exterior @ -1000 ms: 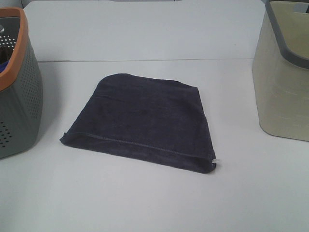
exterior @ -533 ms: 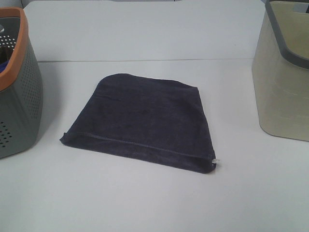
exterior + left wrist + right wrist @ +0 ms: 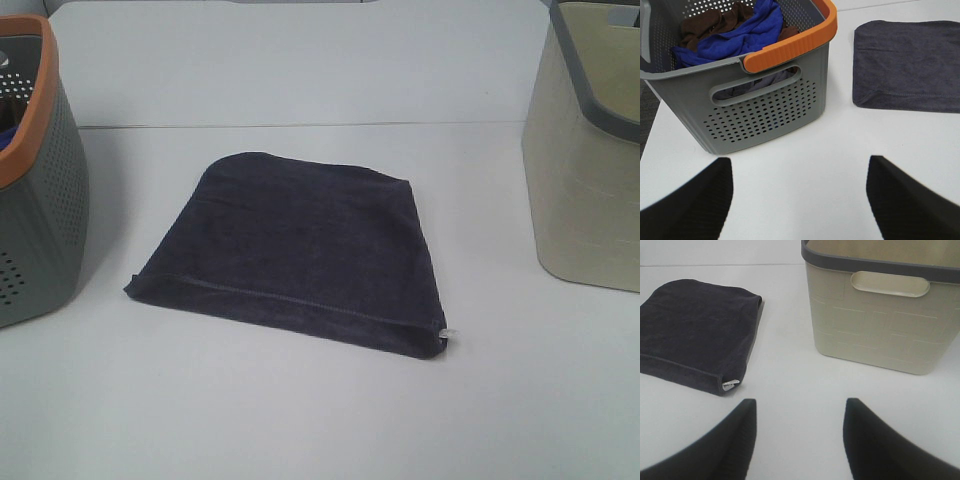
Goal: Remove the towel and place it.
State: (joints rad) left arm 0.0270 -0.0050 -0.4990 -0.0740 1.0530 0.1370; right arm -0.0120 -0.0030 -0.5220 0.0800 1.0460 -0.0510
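Observation:
The dark navy towel (image 3: 300,250) lies folded flat on the white table between two baskets, hem line toward the front, tiny white tag at its front right corner. It also shows in the left wrist view (image 3: 907,67) and in the right wrist view (image 3: 697,327). My left gripper (image 3: 800,200) is open and empty above bare table, in front of the grey basket (image 3: 755,112). My right gripper (image 3: 800,440) is open and empty above bare table, in front of the beige basket (image 3: 875,325). Neither gripper shows in the high view.
The grey perforated basket with an orange rim (image 3: 35,180) stands at the left and holds blue and brown cloths (image 3: 735,30). The beige basket with a grey rim (image 3: 590,150) stands at the right. A table seam runs behind the towel.

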